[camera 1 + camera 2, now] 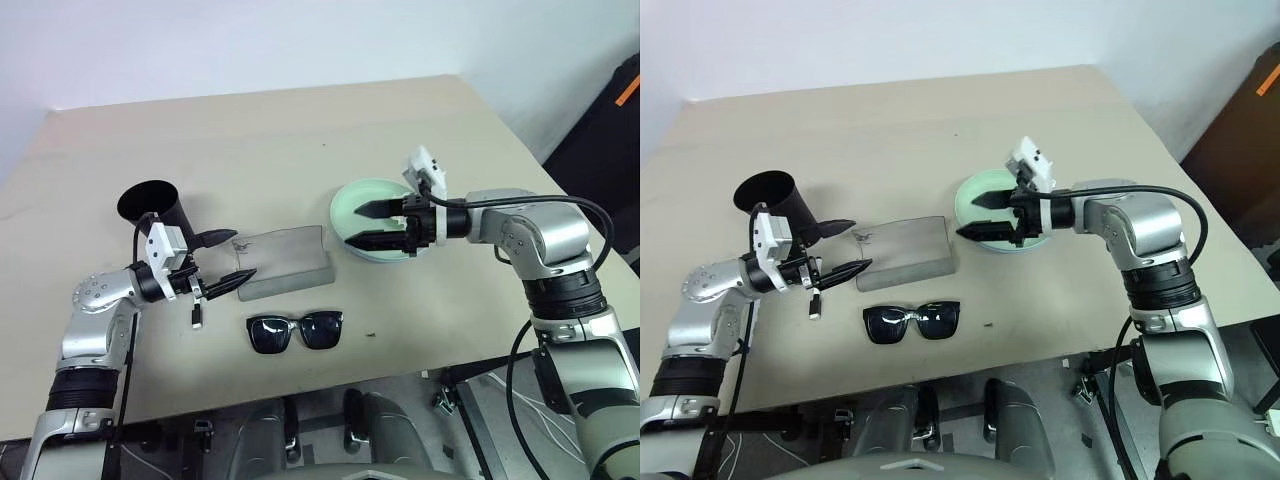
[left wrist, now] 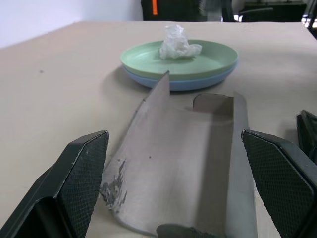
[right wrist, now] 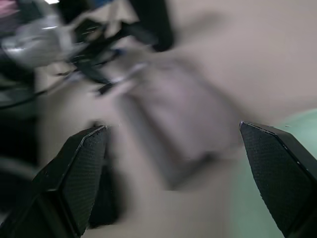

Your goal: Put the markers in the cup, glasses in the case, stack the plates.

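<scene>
Black-framed sunglasses (image 1: pixel 295 331) are lying at the lower middle of the frame just below the grey oblong case (image 1: pixel 283 262), so I am bringing my released right gripper towards them quickly.

Silver jointed arms, black textured fingers (image 2: pixel 79 178), white wrist modules, black cables

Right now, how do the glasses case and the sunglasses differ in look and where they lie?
The case is a grey oblong block; the sunglasses are black-framed with dark lenses. The case lies farther back, between the open left gripper and the plates; the sunglasses lie nearer the table's front edge. Both rest flat on the table, neither held.
</scene>
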`<move>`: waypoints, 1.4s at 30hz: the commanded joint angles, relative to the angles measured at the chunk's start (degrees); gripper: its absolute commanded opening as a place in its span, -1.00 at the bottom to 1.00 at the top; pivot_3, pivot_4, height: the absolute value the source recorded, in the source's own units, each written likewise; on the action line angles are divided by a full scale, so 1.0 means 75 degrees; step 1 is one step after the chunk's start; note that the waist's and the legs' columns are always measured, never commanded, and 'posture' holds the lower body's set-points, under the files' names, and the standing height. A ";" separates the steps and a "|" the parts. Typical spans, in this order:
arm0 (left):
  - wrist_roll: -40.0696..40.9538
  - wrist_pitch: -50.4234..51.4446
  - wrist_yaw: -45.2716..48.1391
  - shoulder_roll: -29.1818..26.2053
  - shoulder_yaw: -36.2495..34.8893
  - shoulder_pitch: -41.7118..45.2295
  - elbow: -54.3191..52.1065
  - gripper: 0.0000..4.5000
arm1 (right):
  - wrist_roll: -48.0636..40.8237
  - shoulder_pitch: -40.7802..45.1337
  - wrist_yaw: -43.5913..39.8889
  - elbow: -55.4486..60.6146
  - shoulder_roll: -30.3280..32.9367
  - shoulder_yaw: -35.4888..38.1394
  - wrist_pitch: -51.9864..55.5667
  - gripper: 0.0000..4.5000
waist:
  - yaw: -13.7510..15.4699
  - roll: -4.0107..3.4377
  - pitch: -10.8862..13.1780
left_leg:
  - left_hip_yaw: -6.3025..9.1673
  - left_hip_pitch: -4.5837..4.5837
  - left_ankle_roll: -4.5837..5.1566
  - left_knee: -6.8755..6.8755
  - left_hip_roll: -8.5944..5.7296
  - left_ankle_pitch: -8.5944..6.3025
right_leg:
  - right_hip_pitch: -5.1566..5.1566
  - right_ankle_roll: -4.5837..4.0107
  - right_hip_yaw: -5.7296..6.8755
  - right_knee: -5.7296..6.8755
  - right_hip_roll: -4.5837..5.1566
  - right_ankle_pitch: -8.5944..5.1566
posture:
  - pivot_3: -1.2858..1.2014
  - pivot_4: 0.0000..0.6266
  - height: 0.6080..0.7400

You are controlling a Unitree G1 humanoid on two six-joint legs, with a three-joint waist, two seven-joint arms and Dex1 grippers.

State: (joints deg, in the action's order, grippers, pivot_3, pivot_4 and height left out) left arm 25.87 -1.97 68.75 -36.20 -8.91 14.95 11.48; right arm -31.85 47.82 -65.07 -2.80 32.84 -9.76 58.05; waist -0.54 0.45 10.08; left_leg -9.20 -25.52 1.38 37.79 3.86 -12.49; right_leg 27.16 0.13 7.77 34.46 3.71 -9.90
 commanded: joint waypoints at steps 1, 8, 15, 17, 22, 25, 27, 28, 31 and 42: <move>0.0229 0.0084 0.0056 -0.0222 -0.0309 -0.0155 -0.0400 1.00 | -0.0351 0.0430 -0.0323 0.0359 -0.0154 -0.0476 0.0622 0.99 | -0.0019 0.0000 0.0000 | 0.0000 0.0000 0.0000 0.0000 0.0000 0.0000 | 0.0000 0.0000 0.0000 0.0000 0.0001 0.0000 | 0.03 -0.52 1.00; 0.0293 0.0096 -0.0033 -0.0315 -0.0442 -0.0528 -0.0680 1.00 | 0.0299 0.0997 -0.0956 -0.0054 -0.0614 -0.2270 0.0358 0.99 | -0.0027 -0.0001 0.0001 | 0.0000 -0.0007 -0.0002 -0.0004 0.0000 -0.0001 | 0.0008 -0.0002 -0.0001 -0.0009 0.0003 0.0000 | 0.03 -0.52 1.00; 0.0436 0.0180 -0.0148 -0.0357 -0.0653 -0.1229 -0.1313 1.00 | 0.0996 0.1554 -0.1706 -0.1012 -0.1001 -0.3291 -0.0287 0.99 | -0.0026 -0.0001 0.0001 | -0.0001 -0.0028 -0.0002 -0.0007 -0.0001 -0.0002 | 0.0024 -0.0004 0.0000 -0.0014 0.0005 0.0002 | 0.03 -0.52 1.00; 0.0477 0.0245 -0.0166 -0.0372 -0.0705 -0.1375 -0.1462 1.00 | 0.1120 0.1611 -0.1854 -0.1144 -0.1051 -0.3392 -0.0400 0.99 | -0.0027 -0.0002 0.0001 | 0.0001 -0.0029 -0.0002 -0.0007 -0.0001 -0.0002 | 0.0025 -0.0004 0.0000 -0.0015 0.0005 0.0002 | 0.03 -0.52 1.00; 0.0626 0.0357 -0.0228 -0.0408 -0.0954 -0.2007 -0.1921 1.00 | 0.1527 0.1654 -0.2269 -0.1353 -0.1273 -0.3780 -0.0865 0.99 | -0.0041 -0.0002 0.0001 | -0.0001 -0.0030 -0.0003 -0.0011 -0.0001 -0.0002 | 0.0027 -0.0004 0.0000 -0.0018 0.0006 0.0002 | 0.03 -0.52 1.00; 0.0654 0.0390 -0.0124 -0.0532 -0.1089 -0.2351 -0.2077 1.00 | 0.1663 0.1639 -0.2483 -0.1303 -0.1388 -0.3990 -0.0947 0.99 | -0.0041 -0.0003 0.0002 | -0.0001 -0.0032 -0.0003 -0.0020 0.0000 -0.0002 | 0.0035 -0.0004 -0.0001 -0.0020 0.0006 0.0001 | 0.03 -0.52 1.00; 0.0599 0.0347 -0.0131 -0.0622 -0.1147 -0.2430 -0.2069 1.00 | 0.1755 0.1650 -0.2534 -0.1345 -0.1498 -0.4058 -0.0990 0.99 | -0.0034 -0.0004 0.0002 | -0.0001 -0.0032 -0.0003 -0.0027 0.0000 -0.0002 | 0.0039 -0.0005 -0.0001 -0.0021 0.0006 0.0001 | 0.03 -0.52 1.00; 0.0571 0.0333 -0.0191 -0.0652 -0.1193 -0.2439 -0.2072 1.00 | 0.1804 0.1668 -0.2544 -0.1404 -0.1590 -0.4086 -0.1017 0.99 | -0.0036 -0.0003 0.0002 | -0.0001 -0.0032 -0.0003 -0.0031 0.0000 -0.0002 | 0.0040 -0.0005 -0.0001 -0.0023 0.0006 0.0001 | 0.03 -0.52 1.00; 0.0575 0.0374 -0.0360 -0.0672 -0.1242 -0.2408 -0.2149 1.00 | 0.1938 0.1725 -0.2607 -0.1603 -0.1800 -0.4105 -0.1089 0.99 | -0.0035 -0.0004 0.0002 | -0.0003 -0.0031 -0.0004 -0.0049 0.0000 -0.0002 | 0.0040 -0.0005 -0.0001 -0.0035 0.0006 0.0001 | 0.03 -0.52 1.00; 0.0540 0.0476 -0.0674 -0.0567 -0.1102 -0.2403 -0.2422 1.00 | 0.2565 0.1774 -0.2661 -0.2060 -0.2215 -0.4344 -0.1293 0.73 | -0.0040 -0.0003 0.0002 | -0.0019 -0.0033 -0.0006 -0.0072 -0.0005 -0.0001 | 0.0053 -0.0029 0.0000 -0.0039 0.0012 0.0018 | 0.03 -0.52 1.00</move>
State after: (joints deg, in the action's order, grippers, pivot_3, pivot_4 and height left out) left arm 29.42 1.84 63.97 -40.44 -16.60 -3.27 -4.84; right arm -13.13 59.51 -84.50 -18.79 16.69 -42.42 49.27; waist -0.84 0.43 10.09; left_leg -9.35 -25.76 1.33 37.25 3.82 -12.49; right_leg 27.55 -0.08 7.77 34.18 3.80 -9.76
